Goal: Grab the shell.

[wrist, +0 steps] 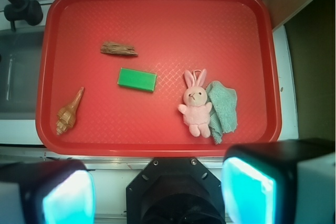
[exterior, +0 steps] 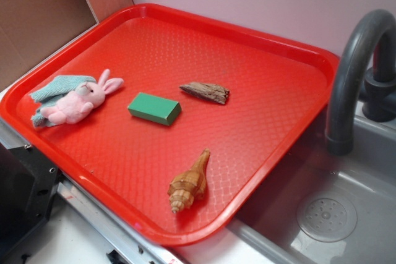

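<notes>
A small tan-orange spiral shell (exterior: pixel 189 182) with ridged whorls and a long tapered tail is lying on its side on a red plastic tray (exterior: pixel 260 35) with a textured floor, close to the tray's rim on the sink side. In the exterior view its tail is pointing toward the tray's middle and its blunt spiral end toward the near rim. A green rectangular block (exterior: pixel 154 108) is sitting near the tray's centre, well apart from the shell, and a flat dark brown rough wood chip (exterior: pixel 205 92) is lying just beyond the block. A pink plush bunny (exterior: pixel 79 101) is resting against a crumpled teal cloth (exterior: pixel 54 89) toward the far side of the tray from the shell. A grey sink (exterior: pixel 337 208) with a dark curved faucet (exterior: pixel 356 60) is adjoining the tray. In the wrist view, the pincer (wrist: pixel 157 192) is hanging back above the tray's near edge, its two glowing teal pads (wrist: pixel 247 190) spread wide and holding nothing; they are appearing blurred, so their exact height is hard to judge.
</notes>
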Tool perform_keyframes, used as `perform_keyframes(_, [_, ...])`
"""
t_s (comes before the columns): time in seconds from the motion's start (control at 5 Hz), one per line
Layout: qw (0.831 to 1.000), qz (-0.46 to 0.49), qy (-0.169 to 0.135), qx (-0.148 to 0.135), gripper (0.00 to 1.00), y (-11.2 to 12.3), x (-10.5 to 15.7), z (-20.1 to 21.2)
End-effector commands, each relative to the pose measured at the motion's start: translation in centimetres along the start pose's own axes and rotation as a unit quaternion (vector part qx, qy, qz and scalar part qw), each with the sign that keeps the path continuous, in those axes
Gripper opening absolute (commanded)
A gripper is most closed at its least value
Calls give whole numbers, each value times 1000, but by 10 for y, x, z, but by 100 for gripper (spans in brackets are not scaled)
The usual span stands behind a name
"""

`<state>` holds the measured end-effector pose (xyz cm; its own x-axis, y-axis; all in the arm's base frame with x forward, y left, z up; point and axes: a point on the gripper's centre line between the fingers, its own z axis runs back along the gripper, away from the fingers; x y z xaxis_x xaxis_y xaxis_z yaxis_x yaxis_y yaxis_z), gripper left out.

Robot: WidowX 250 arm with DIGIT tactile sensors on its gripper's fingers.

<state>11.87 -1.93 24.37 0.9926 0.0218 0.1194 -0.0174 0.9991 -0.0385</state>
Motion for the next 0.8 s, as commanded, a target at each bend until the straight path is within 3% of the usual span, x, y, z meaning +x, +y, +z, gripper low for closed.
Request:
perform_keyframes(0.0, [1000, 0, 0, 0, 100, 0, 0, 0])
perform_keyframes(0.2, [998, 68, 11, -11, 100, -22, 3, -14])
perform_keyframes(0.4, [988, 148, -32, -34, 100, -52, 8, -28])
perform_keyframes(0.6, [981, 174, -34, -81, 100, -72, 15, -42])
